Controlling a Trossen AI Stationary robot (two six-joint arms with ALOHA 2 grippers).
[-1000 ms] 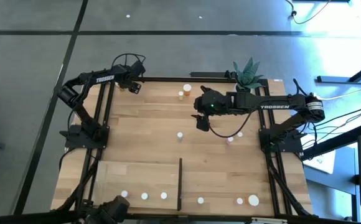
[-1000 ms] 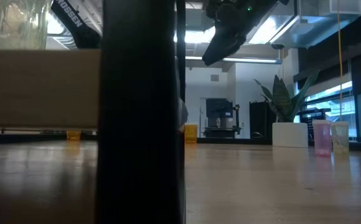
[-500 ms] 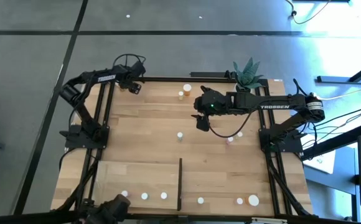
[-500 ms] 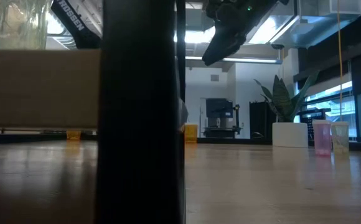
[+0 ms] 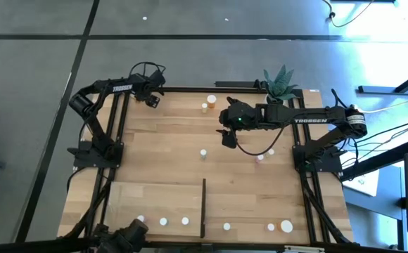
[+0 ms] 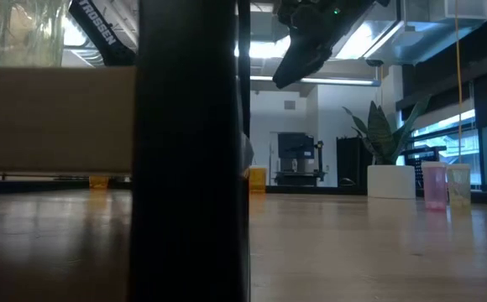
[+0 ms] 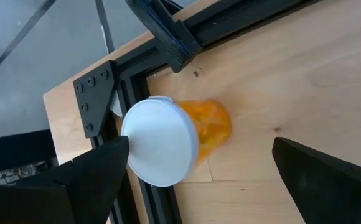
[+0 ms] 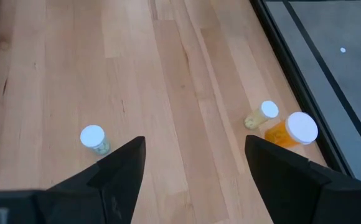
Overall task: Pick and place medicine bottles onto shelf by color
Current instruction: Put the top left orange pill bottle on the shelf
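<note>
Since the earlier frames we see the left arm dip slightly, its gripper (image 5: 152, 100) sinking a little near the table's far rail, while the right arm holds the same pose.

Taking the table (image 5: 162, 161) as our landmark, we go from large to small. White "TROSSEN" lettering is readable on both arms, on the left one at the table's far left corner and on the right one stretched over the far right part of the table. The shelf (image 5: 155, 204) lies on the table's near half, its black upright strip (image 5: 203, 207) standing near the middle of the near edge. A potted plant (image 5: 280, 83) sits at the table's far edge.

We find the left gripper hovering wide open and empty at the far left corner; in its wrist view an orange bottle (image 7: 187, 134) with a white cap lies between its fingers (image 7: 84, 180), close to the one by the rail and untouched. The right gripper (image 5: 227, 138) hangs open and empty above the table's middle. Beyond it, by the far rail, stand a large orange bottle (image 8: 290, 130) and a small pale one (image 8: 261, 114), just beside each other; a small green bottle (image 8: 94, 139) stands apart from them. More white-capped bottles (image 5: 163, 221) dot the table's near edge.
</note>
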